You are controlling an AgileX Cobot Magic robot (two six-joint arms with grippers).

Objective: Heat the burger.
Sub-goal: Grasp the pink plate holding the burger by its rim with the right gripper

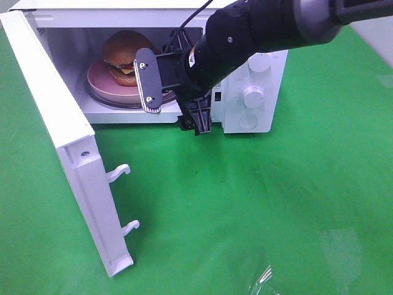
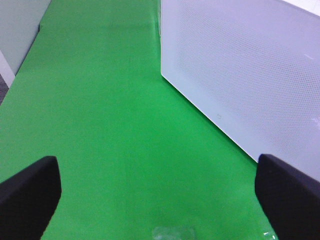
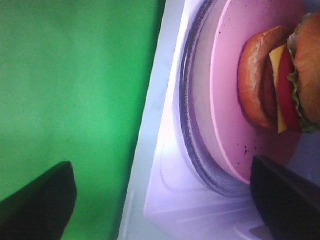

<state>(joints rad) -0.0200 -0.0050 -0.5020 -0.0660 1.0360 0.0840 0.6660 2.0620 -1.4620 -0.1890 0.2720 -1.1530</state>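
I see the glossy brown-bunned burger [image 1: 124, 56] on the round pink plate [image 1: 101, 83] inside the white microwave [image 1: 258, 92], far left. My right gripper [image 1: 175, 92] hangs at the opening, fingers wide, empty; my left gripper [image 2: 160, 195] likewise spread, empty. Risk: swinging the hinged white door [image 1: 67, 153] shut could clip that arm.

the burger [image 1: 124, 56] sits upright on a round pink plate [image 1: 101, 88] inside the open microwave [image 1: 258, 92]. it has a glossy golden-brown bun, with green lettuce, red tomato, yellow cheese and a brown patty showing at the edge.
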